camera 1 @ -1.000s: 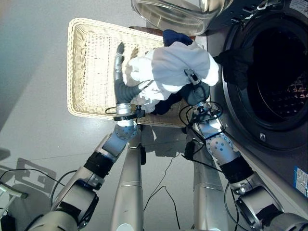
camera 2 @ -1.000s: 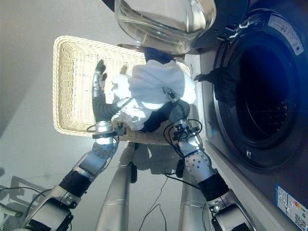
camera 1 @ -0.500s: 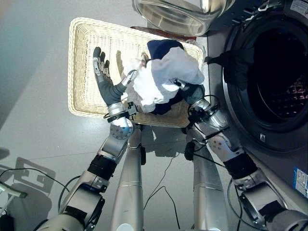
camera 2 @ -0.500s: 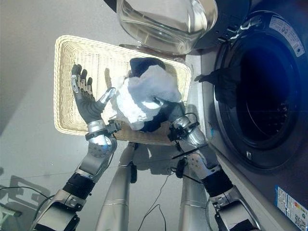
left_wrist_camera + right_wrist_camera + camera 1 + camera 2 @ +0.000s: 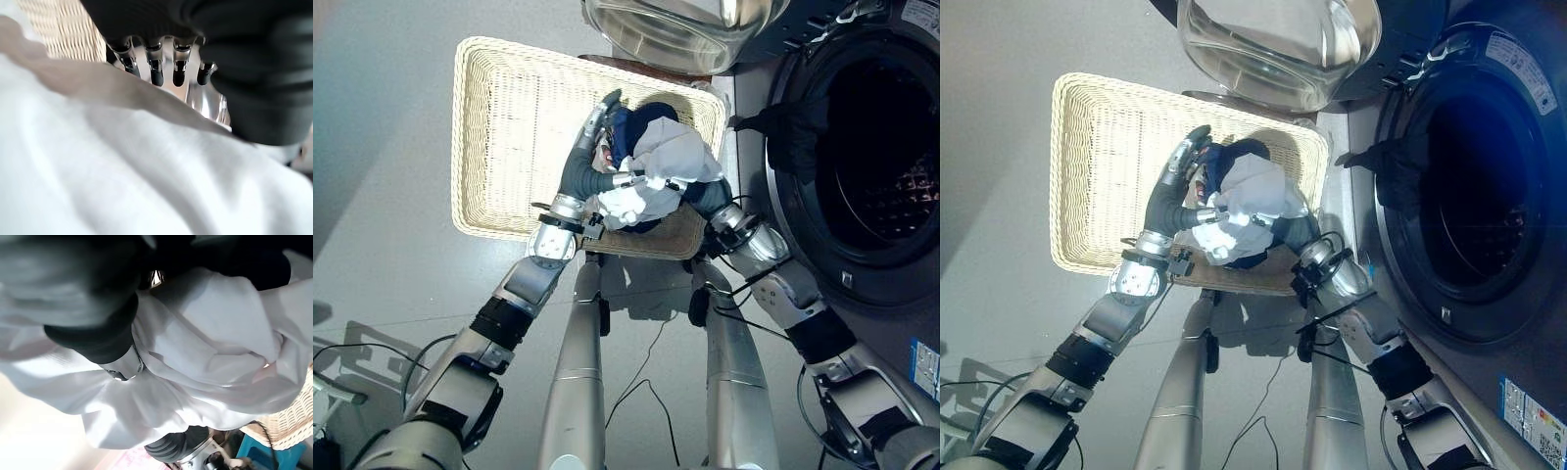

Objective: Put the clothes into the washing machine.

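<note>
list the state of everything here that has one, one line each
washer door: swung open
drum: open, a dark garment draped over its rim
basket: on the floor, bare on its left part
clothes bundle: white and dark cloth bunched, between both hands over the basket's right end
left hand: fingers straight, against the bundle
right hand: pressed into the bundle, fingers hidden

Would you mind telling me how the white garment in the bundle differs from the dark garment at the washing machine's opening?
The white garment is pale and bunched over the wicker basket, between the left hand and right hand; the dark garment is black and hangs over the rim of the washing machine, touched by neither hand. The white garment lies against dark blue cloth; the dark garment hangs alone. Both are crumpled clothes.
</note>
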